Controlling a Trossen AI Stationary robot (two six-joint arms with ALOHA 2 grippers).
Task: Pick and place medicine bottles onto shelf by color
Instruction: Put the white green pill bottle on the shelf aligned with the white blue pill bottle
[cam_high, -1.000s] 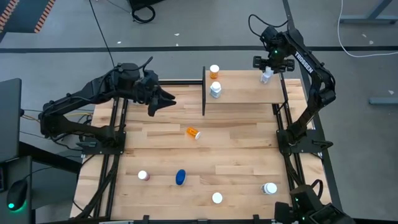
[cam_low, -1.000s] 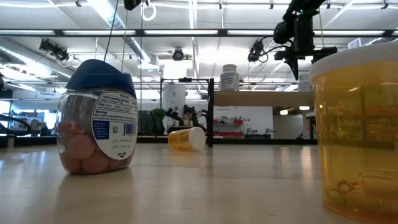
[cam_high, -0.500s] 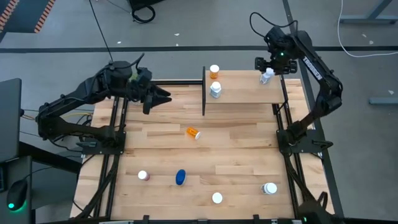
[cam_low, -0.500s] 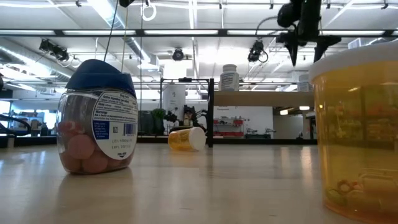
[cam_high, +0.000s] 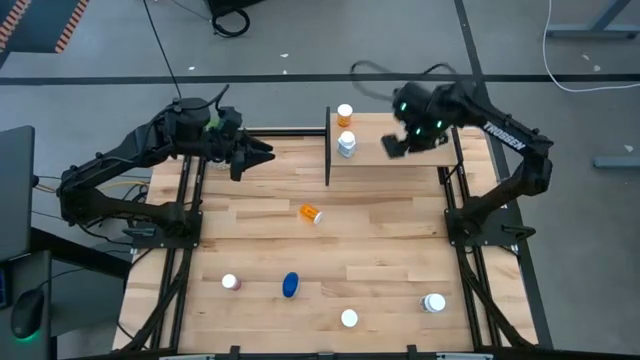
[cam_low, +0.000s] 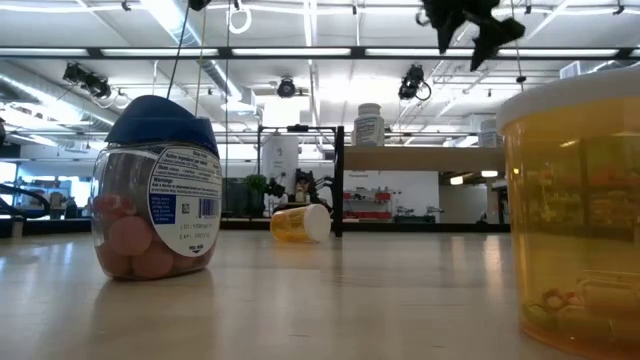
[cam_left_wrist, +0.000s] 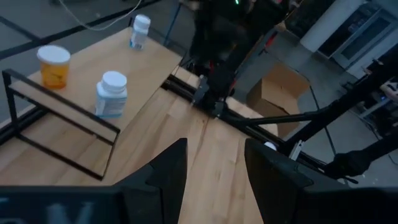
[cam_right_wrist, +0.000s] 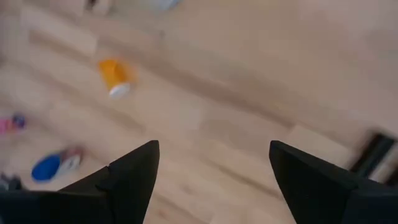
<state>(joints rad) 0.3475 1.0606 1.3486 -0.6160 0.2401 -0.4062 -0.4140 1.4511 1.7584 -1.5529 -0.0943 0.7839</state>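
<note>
A pale wooden table (cam_high: 380, 235) sits on a grey floor, with a bright hall of ceiling lights behind it in the low view.

My right claw (cam_high: 396, 146) hangs above the middle of the shelf (cam_high: 400, 152), its two fingers (cam_right_wrist: 134, 171) spread wide apart with nothing between them. In my right wrist view the bare planks lie below those fingers, and the tipped orange bottle (cam_right_wrist: 114, 76) and the blue bottle (cam_right_wrist: 48, 166) show well beyond them.

On the shelf, just beside my right claw toward the black end post, a white bottle (cam_high: 346, 145) stands upright, and an orange bottle with a white cap (cam_high: 345, 114) stands behind it at the back corner. A small white bottle (cam_left_wrist: 139, 31) stands at the far end of the shelf, seen from my left wrist.

My left claw (cam_high: 262, 152) waits over the table's left back part, well apart from the shelf, fingers (cam_left_wrist: 165, 177) held partly apart and empty.

Farther out on the table, the orange bottle lies on its side near the middle. Along the front edge stand a pink bottle (cam_high: 230, 282), the rounded blue one, a white-capped bottle (cam_high: 349, 318) and another white one (cam_high: 433, 302).
</note>
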